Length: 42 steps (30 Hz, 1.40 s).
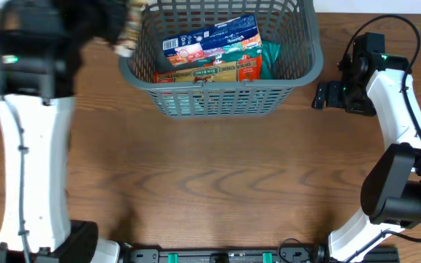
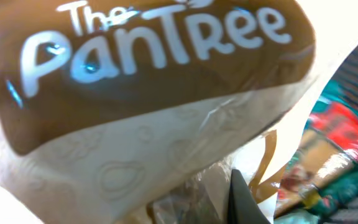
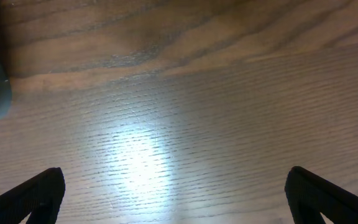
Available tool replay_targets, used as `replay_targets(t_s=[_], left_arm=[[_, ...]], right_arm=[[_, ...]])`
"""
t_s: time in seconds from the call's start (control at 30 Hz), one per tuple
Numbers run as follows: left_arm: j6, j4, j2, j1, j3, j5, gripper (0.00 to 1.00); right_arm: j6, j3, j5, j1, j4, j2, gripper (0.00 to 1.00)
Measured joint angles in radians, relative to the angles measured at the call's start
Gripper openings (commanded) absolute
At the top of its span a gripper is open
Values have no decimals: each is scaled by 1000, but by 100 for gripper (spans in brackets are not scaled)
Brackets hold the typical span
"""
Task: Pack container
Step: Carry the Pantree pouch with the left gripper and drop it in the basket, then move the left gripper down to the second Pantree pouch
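Packet [image 2: 154,93]: fills the left wrist view; a brown band with white lettering "The PanTree" above a cream, crinkled lower part.
Left gripper [image 1: 123,31]: closed narrow on the packet; one dark finger [image 2: 247,199] shows at the bottom of its wrist view, and overhead it is a blur at the container's left rim.
Container [image 1: 221,102]: grey slotted basket at the far middle of the table, upright.
Inside the container: overhead shows a blue pack [image 1: 210,35] lying across an orange pack [image 1: 218,71], with a green pack [image 1: 272,58] against the right wall; the left wrist view gives only a blurred red and green edge.
Right gripper [image 3: 173,196]: jaws spread wide and holding nothing, over bare wood; overhead places it just right of the container, apart from it.
Table [image 1: 210,183]: brown wood grain; a bright glare patch shows only in the right wrist view.
Near edge: black rail [image 1: 218,256] with green fittings.
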<state>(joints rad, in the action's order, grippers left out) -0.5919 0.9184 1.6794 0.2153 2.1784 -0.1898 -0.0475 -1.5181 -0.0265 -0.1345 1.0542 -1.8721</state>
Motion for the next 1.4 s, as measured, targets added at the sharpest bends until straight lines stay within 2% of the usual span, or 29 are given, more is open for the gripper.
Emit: replay_targets(t_s=[0.17,0.37,0.4,0.47,0.63,0.73,0.93,1.13,1.27,1.4], left_arm=[[-170,-45,128,165,0,-17,6],[-251,-61,320,206,0,-17,6],[-259,-57,354,205,0,-17,9],[-275,-43,416,204,0,-16,41],[-283,10,515,204,-5,-14,52],[-284,20,523,204,-9,-13,53],[-285,10,459,205,-9,39,56],[-271,0,254,198,-11,185,63],[-163,39,90,158,-10,252,68],[-8,169,-34,55,-6,302,73]], right_arm=[[0,0,0,0,0,0,99],[0,0,0,0,18,0,99],[0,0,0,0,19,0,99],[0,0,0,0,19,0,99],[1,0,0,0,23,0,99],[6,0,0,0,27,0,99],[20,0,0,0,29,0,99],[33,0,-1,0,27,0,99],[34,0,-5,0,27,0,99],[34,0,-8,0,27,0,99]])
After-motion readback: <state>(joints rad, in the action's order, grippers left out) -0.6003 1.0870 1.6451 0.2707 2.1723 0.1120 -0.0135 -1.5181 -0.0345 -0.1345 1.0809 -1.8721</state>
